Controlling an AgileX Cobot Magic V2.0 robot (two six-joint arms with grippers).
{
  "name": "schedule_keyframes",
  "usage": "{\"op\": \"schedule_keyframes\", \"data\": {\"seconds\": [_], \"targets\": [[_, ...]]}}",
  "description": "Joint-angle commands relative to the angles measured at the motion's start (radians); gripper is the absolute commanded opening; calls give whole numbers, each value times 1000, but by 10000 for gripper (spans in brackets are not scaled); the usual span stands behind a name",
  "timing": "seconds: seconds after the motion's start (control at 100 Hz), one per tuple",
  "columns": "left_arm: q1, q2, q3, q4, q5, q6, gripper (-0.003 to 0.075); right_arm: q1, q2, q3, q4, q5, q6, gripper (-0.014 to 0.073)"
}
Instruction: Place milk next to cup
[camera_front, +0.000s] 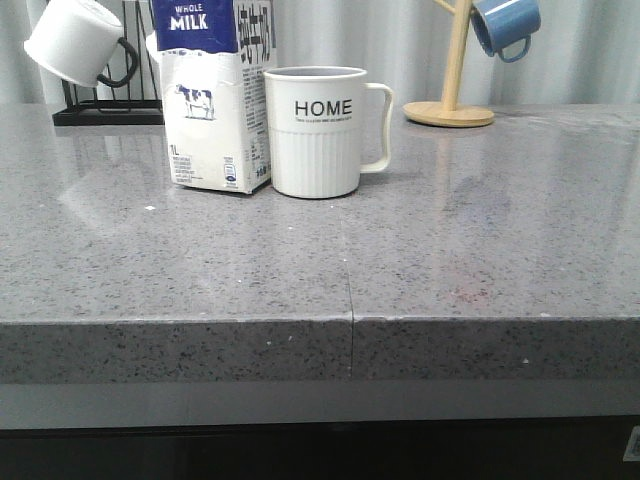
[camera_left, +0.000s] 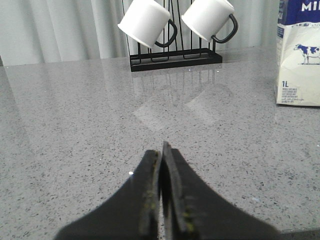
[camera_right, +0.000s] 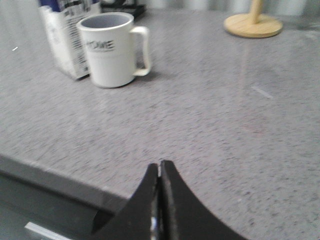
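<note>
The milk carton (camera_front: 215, 100) stands upright on the grey counter, touching or almost touching the left side of the white HOME cup (camera_front: 318, 130), whose handle points right. Both also show in the right wrist view, the milk (camera_right: 65, 42) behind the cup (camera_right: 112, 50). The carton's edge shows in the left wrist view (camera_left: 299, 55). My left gripper (camera_left: 161, 150) is shut and empty, low over the counter, well short of the carton. My right gripper (camera_right: 160, 167) is shut and empty near the counter's front edge. Neither gripper shows in the front view.
A black wire rack (camera_front: 105, 110) with plain white mugs (camera_left: 147, 22) stands at the back left. A wooden mug tree (camera_front: 450, 110) with a blue mug (camera_front: 505, 25) stands at the back right. The counter's front edge (camera_front: 350, 320) runs across the front view.
</note>
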Motion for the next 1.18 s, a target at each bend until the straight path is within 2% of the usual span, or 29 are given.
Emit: {"op": "schedule_keyframes", "data": {"seconds": [0.0, 0.13, 0.25, 0.47, 0.88, 1.17], "targets": [[3, -31, 41, -10, -89, -2, -21, -77, 11, 51, -3, -239, -4, -75], [3, -31, 41, -10, -89, -2, -21, -218, 11, 157, -3, -464, -3, -75], [3, -31, 41, -10, -89, -2, -21, -324, -18, 232, -3, -537, 22, -75], [3, -31, 41, -10, -89, -2, -21, -400, -201, 233, -17, -419, 38, -75], [3, -31, 41, -10, -87, -2, -21, -402, -193, 233, -17, -334, 38, -75], [3, -31, 41, -10, -87, -2, -21, -402, -193, 233, -17, -332, 38, -75]]}}
